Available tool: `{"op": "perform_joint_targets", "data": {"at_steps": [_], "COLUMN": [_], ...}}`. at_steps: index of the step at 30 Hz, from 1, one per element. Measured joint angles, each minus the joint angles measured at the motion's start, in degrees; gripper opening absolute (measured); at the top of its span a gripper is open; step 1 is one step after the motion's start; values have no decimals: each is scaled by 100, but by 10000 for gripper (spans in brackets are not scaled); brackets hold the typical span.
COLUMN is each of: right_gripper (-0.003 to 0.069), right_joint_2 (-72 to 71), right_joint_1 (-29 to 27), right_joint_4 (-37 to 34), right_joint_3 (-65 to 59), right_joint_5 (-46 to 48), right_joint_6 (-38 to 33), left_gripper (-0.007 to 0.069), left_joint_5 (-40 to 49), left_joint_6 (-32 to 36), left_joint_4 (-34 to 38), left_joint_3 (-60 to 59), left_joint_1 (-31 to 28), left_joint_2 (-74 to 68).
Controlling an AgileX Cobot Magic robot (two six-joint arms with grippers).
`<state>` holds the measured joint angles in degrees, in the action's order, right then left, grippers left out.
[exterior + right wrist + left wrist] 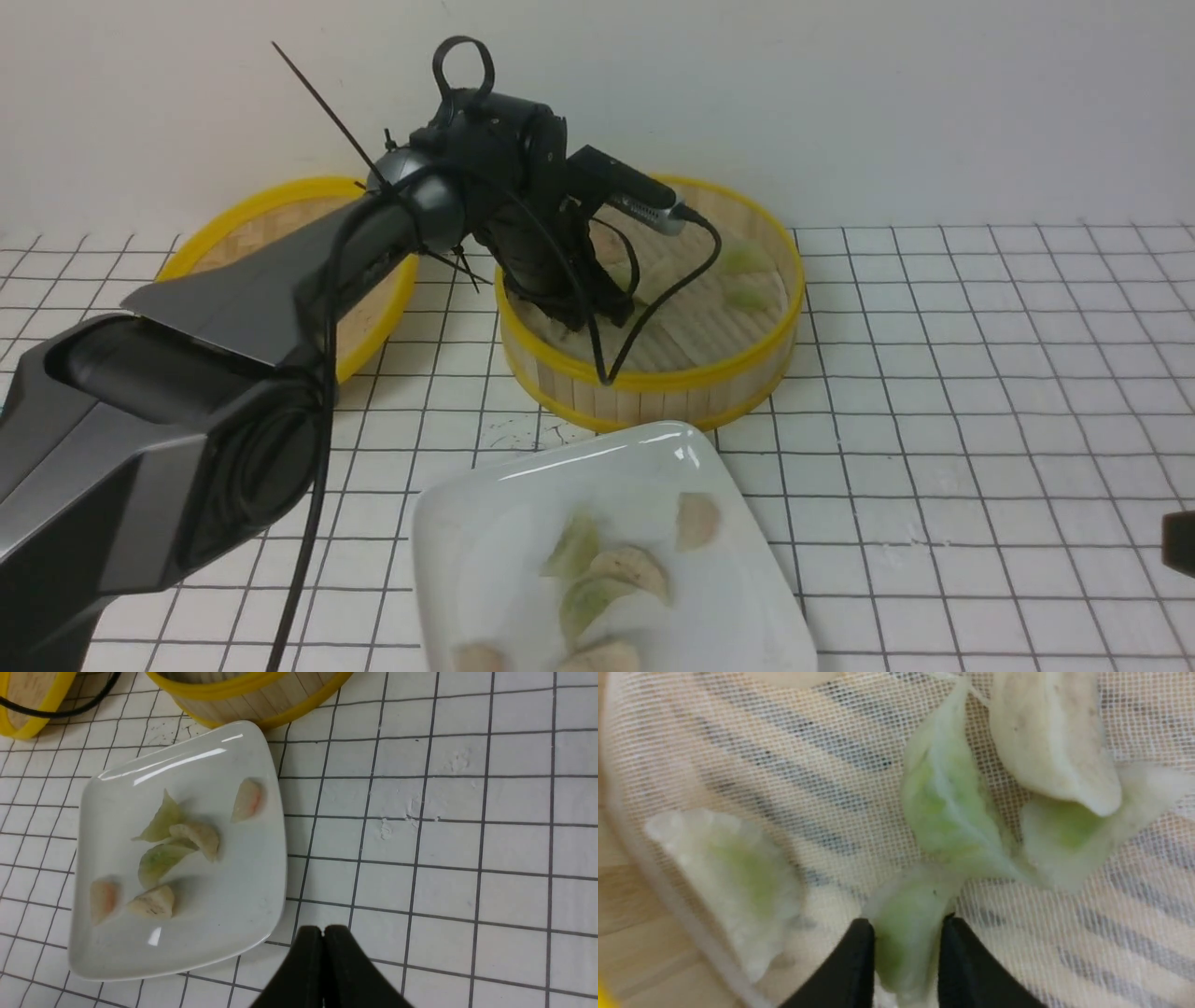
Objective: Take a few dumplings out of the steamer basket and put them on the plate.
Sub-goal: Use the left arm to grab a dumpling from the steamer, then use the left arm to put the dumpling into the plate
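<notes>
The steamer basket (pixel 653 378) stands at the back centre, and my left gripper (pixel 597 313) reaches down into it. In the left wrist view my left gripper (pixel 908 924) is shut on a pale green dumpling (pixel 906 905), which fills the gap between both black fingers. Two more green dumplings (pixel 945 807) (pixel 1064 844), a beige one (pixel 1052 742) and a pale one (pixel 733 877) lie on the mesh liner. The white plate (pixel 597 448) in front of the basket holds several dumplings (pixel 161 823). My right gripper (pixel 323 929) is shut and empty, high above the table to the right of the plate.
The shallow bamboo lid (pixel 280 201) lies left of the basket, partly behind my left arm. A black cable (pixel 653 299) loops over the basket's front rim. The white gridded tabletop (pixel 980 373) stretches to the right.
</notes>
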<state>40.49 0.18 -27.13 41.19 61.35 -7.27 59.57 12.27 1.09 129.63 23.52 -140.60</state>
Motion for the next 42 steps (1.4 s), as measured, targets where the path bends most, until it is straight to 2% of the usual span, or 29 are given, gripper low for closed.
{"op": "perform_joint_targets", "data": {"at_steps": [4, 7, 11, 16, 17, 19, 20, 24, 28, 32, 35, 38, 40, 41, 42], "right_gripper": [-10, -10, -10, -10, -10, -10, -10, -10, -10, -10, -10, -10, -10, -10, -10], "right_joint_2": [0, 0, 0, 0, 0, 0, 0, 0, 0, 0, 0, 98, 359, 391, 567], "right_joint_1": [0, 0, 0, 0, 0, 0, 0, 0, 0, 0, 0, 0, 0, 0, 0], "right_joint_4": [0, -5, -4, -4, -11, -11, -11, -38, -38, -38, -56, -142, -216, -242, -305], "right_joint_3": [0, 0, 0, 0, 0, 0, 0, 0, 0, 0, 0, 62, 299, 331, 504], "right_joint_5": [0, 0, 0, 10, 34, 64, 94, 115, 121, 69, 3, 16, 101, 127, 200], "right_joint_6": [0, 0, 0, 0, 0, 0, 0, -152, -393, -441, -462, -571, -703, -732, -803], "left_gripper": [153, 153, 153, 153, 153, 153, 153, 153, 153, 155, 215, 346, 459, 466, 506], "left_joint_5": [899, 1083, 1109, 1113, 1113, 1115, 1135, 1152, 1113, 1001, 809, 623, 539, 534, 535], "left_joint_6": [-7, -120, -528, -616, -610, -606, -606, -587, -316, 74, 193, 223, 240, 240, 240], "left_joint_4": [0, 15, 366, 755, 800, 825, 844, 907, 1102, 1266, 1320, 1325, 1353, 1358, 1375], "left_joint_3": [675, 1082, 948, -337, -1229, -1747, -2539, -4116, -4820, -4927, -4947, -4947, -4947, -4947, -4937], "left_joint_1": [0, 0, 0, 65, 121, 145, 177, 182, 182, 182, 182, 182, 182, 182, 182], "left_joint_2": [202, 606, 1388, 2441, 2939, 3188, 3518, 3804, 3574, 3269, 3045, 2894, 2854, 2849, 2850]}}
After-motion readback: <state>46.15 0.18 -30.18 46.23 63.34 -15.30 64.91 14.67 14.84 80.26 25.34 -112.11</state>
